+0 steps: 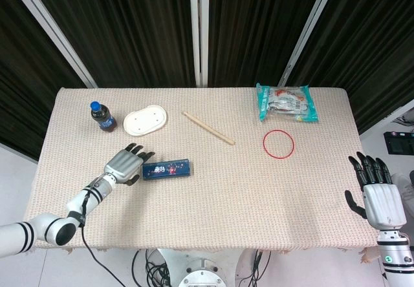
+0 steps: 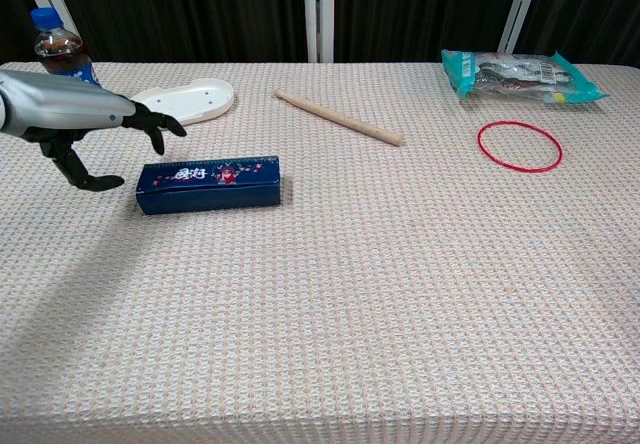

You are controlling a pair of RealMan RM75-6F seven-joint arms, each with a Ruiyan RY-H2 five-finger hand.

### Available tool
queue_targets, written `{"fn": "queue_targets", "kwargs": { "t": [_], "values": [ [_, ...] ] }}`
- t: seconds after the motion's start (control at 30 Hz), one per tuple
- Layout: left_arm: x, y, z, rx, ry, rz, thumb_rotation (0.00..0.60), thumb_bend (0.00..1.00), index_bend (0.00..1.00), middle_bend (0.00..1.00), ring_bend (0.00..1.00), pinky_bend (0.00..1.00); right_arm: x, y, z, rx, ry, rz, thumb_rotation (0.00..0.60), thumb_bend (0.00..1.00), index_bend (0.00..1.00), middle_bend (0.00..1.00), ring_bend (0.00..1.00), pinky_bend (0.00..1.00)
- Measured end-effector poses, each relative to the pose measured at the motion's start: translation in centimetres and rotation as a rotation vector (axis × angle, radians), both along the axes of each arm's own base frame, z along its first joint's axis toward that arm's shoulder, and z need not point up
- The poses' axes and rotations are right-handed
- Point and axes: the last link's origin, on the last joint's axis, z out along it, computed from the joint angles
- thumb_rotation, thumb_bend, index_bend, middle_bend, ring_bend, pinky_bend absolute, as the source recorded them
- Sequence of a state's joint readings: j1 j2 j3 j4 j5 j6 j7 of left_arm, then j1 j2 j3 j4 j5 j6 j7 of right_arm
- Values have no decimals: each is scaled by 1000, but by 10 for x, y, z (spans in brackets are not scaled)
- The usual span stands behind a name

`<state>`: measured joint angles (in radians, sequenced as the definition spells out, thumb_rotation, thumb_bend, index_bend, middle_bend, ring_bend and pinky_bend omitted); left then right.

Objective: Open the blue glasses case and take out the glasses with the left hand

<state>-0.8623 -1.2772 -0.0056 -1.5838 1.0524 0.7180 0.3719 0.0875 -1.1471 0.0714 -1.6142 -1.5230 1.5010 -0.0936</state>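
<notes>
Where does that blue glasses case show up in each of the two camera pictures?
Head view: the blue glasses case lies left of centre on the table, closed, just right of the left robot hand.
Chest view: it sits in the left half, in the middle distance, lying flat.
Shared landmark: the white oval dish lies on the far side of the case, a little to its left, in both views.
</notes>
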Motion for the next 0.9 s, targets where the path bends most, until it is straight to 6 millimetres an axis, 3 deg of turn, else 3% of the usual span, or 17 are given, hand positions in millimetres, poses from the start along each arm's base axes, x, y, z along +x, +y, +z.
{"fn": "queue_targets", "kwargs": {
  "t": [0.37,0.57,0.9],
  "values": [
    [20,-3,-17,-33,-96,12,600,263,91,152,0,146,-5,0,3,-1,-7,-13,600,347,0,0,0,0],
    [23,0,-23,-5,-80,-15,600,368,120,176,3,163,-5,0,5,-5,-11,-8,600,347,0,0,0,0],
    [24,-1,-28,-23,-96,3,600,368,119,176,3,163,-5,-2,6,-2,-11,-13,600,348,0,0,0,0]
  ]
}}
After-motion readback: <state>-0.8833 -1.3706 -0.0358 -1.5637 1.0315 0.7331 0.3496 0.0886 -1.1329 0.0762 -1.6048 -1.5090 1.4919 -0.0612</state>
